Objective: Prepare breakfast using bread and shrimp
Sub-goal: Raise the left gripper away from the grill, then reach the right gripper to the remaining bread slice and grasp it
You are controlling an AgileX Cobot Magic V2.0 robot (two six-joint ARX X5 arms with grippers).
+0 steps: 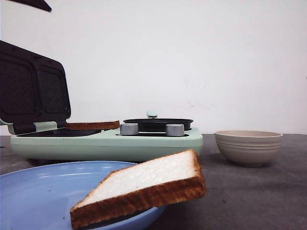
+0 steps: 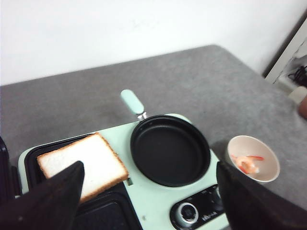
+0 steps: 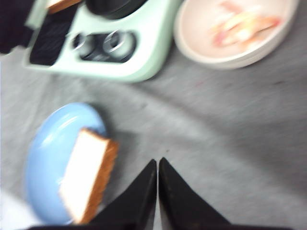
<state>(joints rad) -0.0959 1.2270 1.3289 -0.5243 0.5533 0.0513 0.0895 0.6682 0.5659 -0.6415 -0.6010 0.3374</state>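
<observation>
grey cloth covers the table (image 1: 259,201), and a plain white wall (image 1: 192,57) stands behind it. a pale green breakfast maker (image 1: 105,141) sits toward the left of the table with its dark ridged lid (image 1: 33,91) propped open. one slice of bread (image 2: 82,165) lies flat on the grill plate under that lid; in the front view it shows only as a thin brown edge (image 1: 92,125). beside it, on the same appliance, sits a small round black pan (image 2: 170,149), nothing in it, its pale green handle (image 2: 132,101) pointing away from the two silver knobs (image 1: 128,129).

a second slice of bread (image 1: 144,187) rests tilted on the rim of a blue plate (image 1: 43,196) nearest the camera, one corner hanging out past the edge. to the right of the appliance, apart from it, stands a beige bowl (image 1: 248,146); the left wrist view shows the orange-red shrimp (image 2: 248,164) lying inside it.

the left gripper (image 2: 148,201) hovers above the appliance with its dark fingers (image 2: 53,196) spread wide and nothing between them. the right gripper (image 3: 158,187) is over the bare cloth between plate and bowl, its two black fingertips pressed together and holding nothing. that view is blurred, so the shrimp shows there only as a pink smear in the bowl (image 3: 235,28).
</observation>
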